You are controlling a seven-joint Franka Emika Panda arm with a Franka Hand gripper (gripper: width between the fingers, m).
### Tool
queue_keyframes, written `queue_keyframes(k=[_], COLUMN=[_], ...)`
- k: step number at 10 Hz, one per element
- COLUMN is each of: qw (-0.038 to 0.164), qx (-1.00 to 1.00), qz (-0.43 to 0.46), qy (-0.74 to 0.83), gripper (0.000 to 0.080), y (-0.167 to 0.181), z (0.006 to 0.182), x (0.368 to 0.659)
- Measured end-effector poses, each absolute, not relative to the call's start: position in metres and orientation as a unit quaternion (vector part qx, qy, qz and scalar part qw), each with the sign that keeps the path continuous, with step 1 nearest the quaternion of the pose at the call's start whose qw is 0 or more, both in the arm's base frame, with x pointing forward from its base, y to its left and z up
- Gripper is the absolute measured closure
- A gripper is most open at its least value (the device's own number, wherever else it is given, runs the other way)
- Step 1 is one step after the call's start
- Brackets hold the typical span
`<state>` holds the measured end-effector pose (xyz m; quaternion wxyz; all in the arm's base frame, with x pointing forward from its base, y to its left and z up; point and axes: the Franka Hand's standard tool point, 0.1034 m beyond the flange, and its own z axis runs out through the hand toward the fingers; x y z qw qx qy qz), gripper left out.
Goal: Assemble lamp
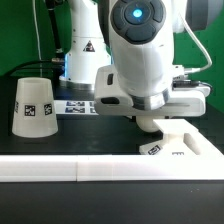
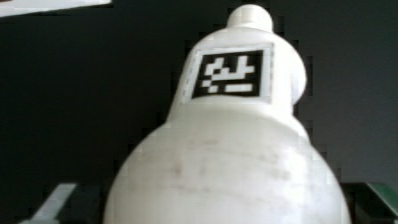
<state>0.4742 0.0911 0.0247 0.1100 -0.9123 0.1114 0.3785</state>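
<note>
The white bulb (image 2: 217, 150) fills the wrist view, with a square tag on its side and its narrow neck pointing away from the camera. My gripper (image 2: 214, 208) is shut on the bulb's round body, and one finger (image 2: 50, 206) shows at each side of it. In the exterior view my gripper (image 1: 150, 112) holds the bulb (image 1: 150, 123) behind the low white base (image 1: 178, 146) at the exterior view's right. The tapered shade (image 1: 32, 106) stands upright at the exterior view's left, apart from the gripper.
A long white rail (image 1: 90, 169) runs along the front of the table, next to the base. The marker board (image 1: 75, 104) lies flat behind, between the shade and the arm. The table top is black.
</note>
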Motion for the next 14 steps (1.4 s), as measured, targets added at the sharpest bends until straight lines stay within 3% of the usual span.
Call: queue_keyframes(k=[4, 5, 8, 10, 14], qw=[0.12, 0.121, 0.119, 0.113, 0.113], qx=[-0.906, -0.91, -0.924, -0.95, -0.975], qz=[0.393, 0.383, 0.347, 0.267, 0.16], qy=[0.099, 0.1, 0.106, 0.114, 0.107], gripper=[0.0223, 0.0223, 0.0222, 0.0222, 0.0222], y=[0.084, 0.083, 0.085, 0.083, 0.068], z=[0.08, 0.085, 0.077, 0.078, 0.12], x=[0.491, 0.499, 0.505, 0.516, 0.544])
